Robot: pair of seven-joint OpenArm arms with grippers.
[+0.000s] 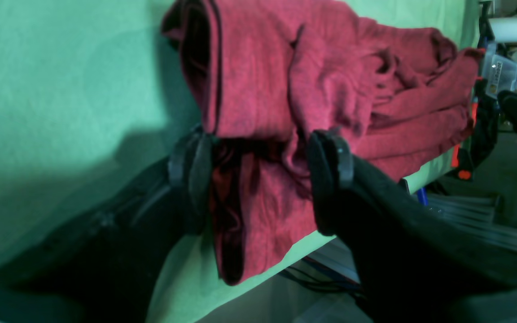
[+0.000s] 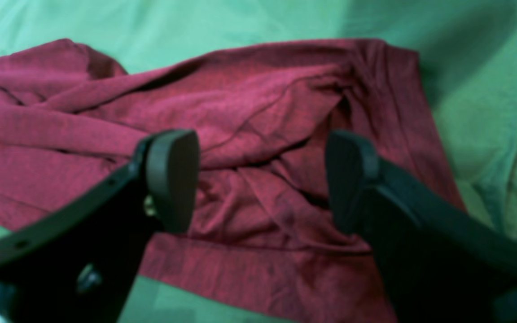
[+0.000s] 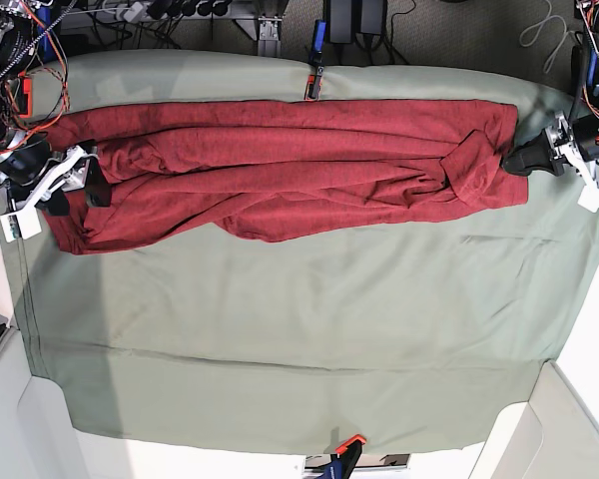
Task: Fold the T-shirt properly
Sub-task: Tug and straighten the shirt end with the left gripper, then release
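The dark red T-shirt [image 3: 280, 170] lies stretched in a wrinkled band across the far half of the table. My left gripper [image 3: 511, 160] is at its right end. In the left wrist view the jaws [image 1: 260, 166] stand wide apart, straddling a bunched fold of the shirt [image 1: 258, 67] that lies short of the table edge. My right gripper [image 3: 88, 182] is at the shirt's left end. In the right wrist view it [image 2: 260, 179] is open and hovers well above the crumpled shirt [image 2: 240, 103], holding nothing.
The sage-green table cloth [image 3: 280, 339] covers the table. Orange clamps sit at its far edge [image 3: 311, 85] and near edge [image 3: 347, 442]. Cables and electronics [image 3: 20, 60] crowd the back left. White panels [image 3: 569, 429] stand at the front corners.
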